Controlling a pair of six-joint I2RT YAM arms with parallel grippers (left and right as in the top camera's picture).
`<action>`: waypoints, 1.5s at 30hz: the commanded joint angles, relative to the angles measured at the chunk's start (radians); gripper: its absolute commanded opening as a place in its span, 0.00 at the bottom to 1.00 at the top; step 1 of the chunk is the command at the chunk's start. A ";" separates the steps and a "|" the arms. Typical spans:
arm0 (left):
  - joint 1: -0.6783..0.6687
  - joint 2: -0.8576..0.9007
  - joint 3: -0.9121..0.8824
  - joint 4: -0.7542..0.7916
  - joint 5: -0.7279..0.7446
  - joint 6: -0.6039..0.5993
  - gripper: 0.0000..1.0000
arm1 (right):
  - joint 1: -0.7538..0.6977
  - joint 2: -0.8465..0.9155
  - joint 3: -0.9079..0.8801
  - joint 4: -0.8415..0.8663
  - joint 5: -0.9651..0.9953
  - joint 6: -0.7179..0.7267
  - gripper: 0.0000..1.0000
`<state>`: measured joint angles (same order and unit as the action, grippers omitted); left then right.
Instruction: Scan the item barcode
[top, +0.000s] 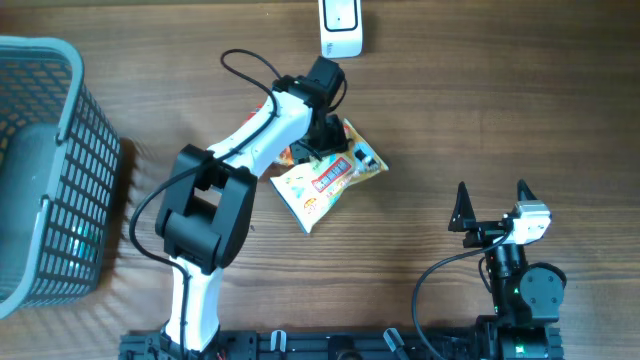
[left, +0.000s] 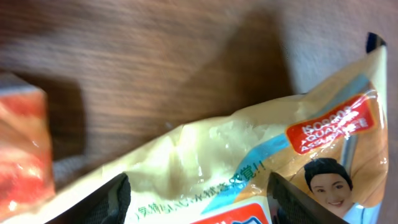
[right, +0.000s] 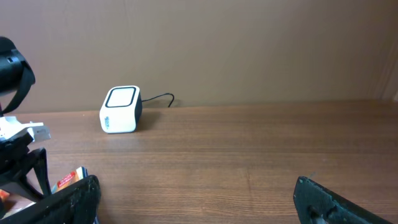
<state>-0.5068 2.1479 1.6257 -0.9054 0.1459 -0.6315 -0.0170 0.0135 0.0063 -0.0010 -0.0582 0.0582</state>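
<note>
overhead shows a brown wood-grain table (top: 480, 90); a plain tan wall (right: 249, 50) stands behind it. a glossy, crinkled snack packet (top: 325, 182) lies flat near the middle, just below the boxy white scanner (top: 340, 28). the left gripper (top: 328, 140) sits over the packet, fingers spread. the right gripper (top: 490, 205) gapes wide, well apart. a grey plastic mesh basket (top: 40, 90) stands left, contents unclear.

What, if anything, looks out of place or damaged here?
Nothing is spilled or broken. The snack packet lies at a slant on the table, a little crumpled, but that is all.
</note>
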 joint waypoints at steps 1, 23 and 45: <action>0.013 -0.148 0.114 -0.023 0.009 0.053 0.67 | -0.004 -0.006 -0.001 0.002 0.007 -0.004 0.99; 1.330 -0.495 -0.010 -0.420 -0.280 0.045 0.97 | -0.004 -0.006 -0.001 0.002 0.007 -0.004 1.00; 1.329 -0.274 -0.283 -0.253 -0.172 0.078 0.73 | -0.004 -0.006 -0.001 0.002 0.007 -0.004 1.00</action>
<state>0.8196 1.8683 1.3510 -1.1610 -0.0364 -0.5583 -0.0181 0.0135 0.0063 -0.0010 -0.0582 0.0582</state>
